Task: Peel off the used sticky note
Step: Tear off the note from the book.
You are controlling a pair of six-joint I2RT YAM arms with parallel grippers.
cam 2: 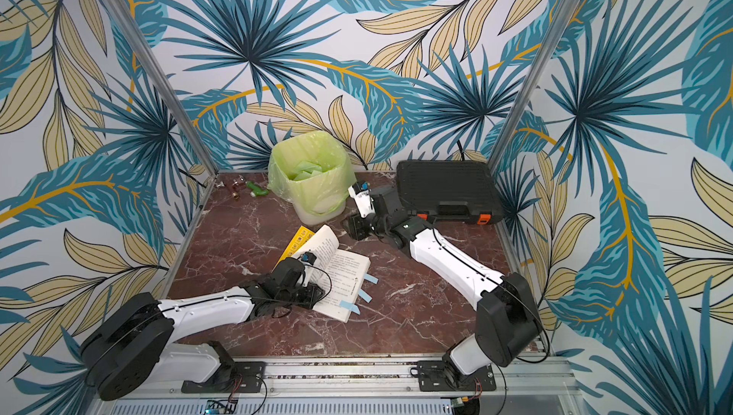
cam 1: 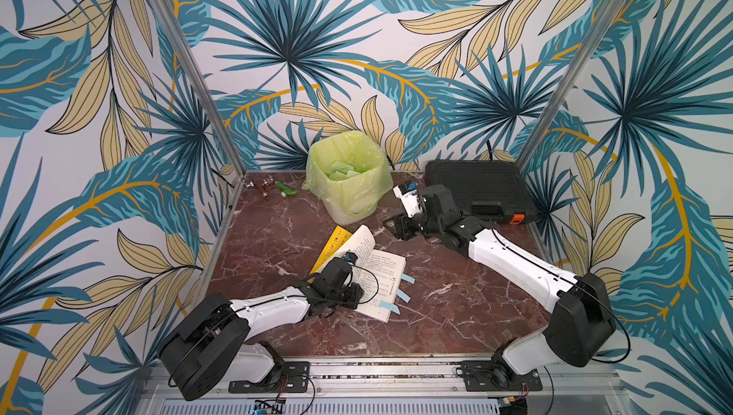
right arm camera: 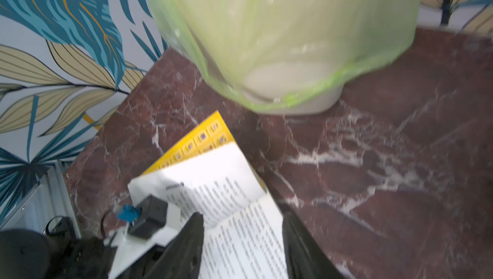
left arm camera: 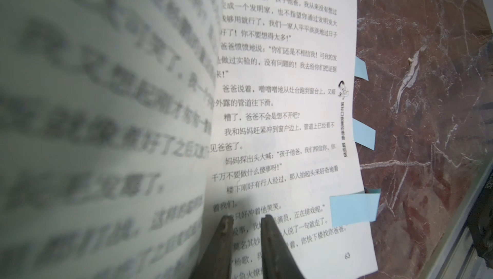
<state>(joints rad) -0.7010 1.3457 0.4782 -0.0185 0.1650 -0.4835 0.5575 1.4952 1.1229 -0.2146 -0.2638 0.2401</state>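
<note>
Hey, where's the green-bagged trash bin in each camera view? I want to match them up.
In a top view: trash bin at the back of the table, beside the black case.
In a top view: same spot.
Left wrist: not in it.
Right wrist: large and blurred, beyond the open book.
Shared landmark: the open book, in all four views.

Palm-leaf wallpaper (cam 1: 289, 36) runs from nine round to three o'clock; aluminium posts (cam 1: 186, 60) rise at eleven and one; the red-brown marbled surface (cam 1: 456, 314) lies at six.
</note>
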